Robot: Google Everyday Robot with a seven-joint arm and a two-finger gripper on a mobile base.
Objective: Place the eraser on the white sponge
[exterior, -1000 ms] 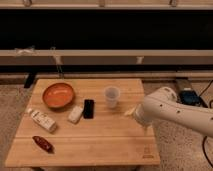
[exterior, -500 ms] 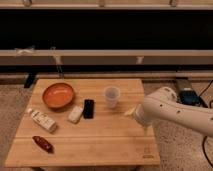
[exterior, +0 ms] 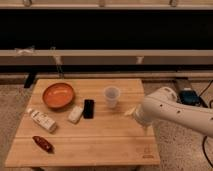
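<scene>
The eraser is a flat black block lying on the wooden table, left of centre. The white sponge is a small off-white block lying right beside the eraser on its left, touching or nearly so. My white arm reaches in from the right, over the table's right edge. My gripper shows only as a small pale tip at the arm's left end, well to the right of the eraser and holding nothing that I can see.
An orange bowl sits at the back left. A clear plastic cup stands between the eraser and my arm. A white labelled bottle lies at the left, and a dark red pepper-like item lies near the front left edge.
</scene>
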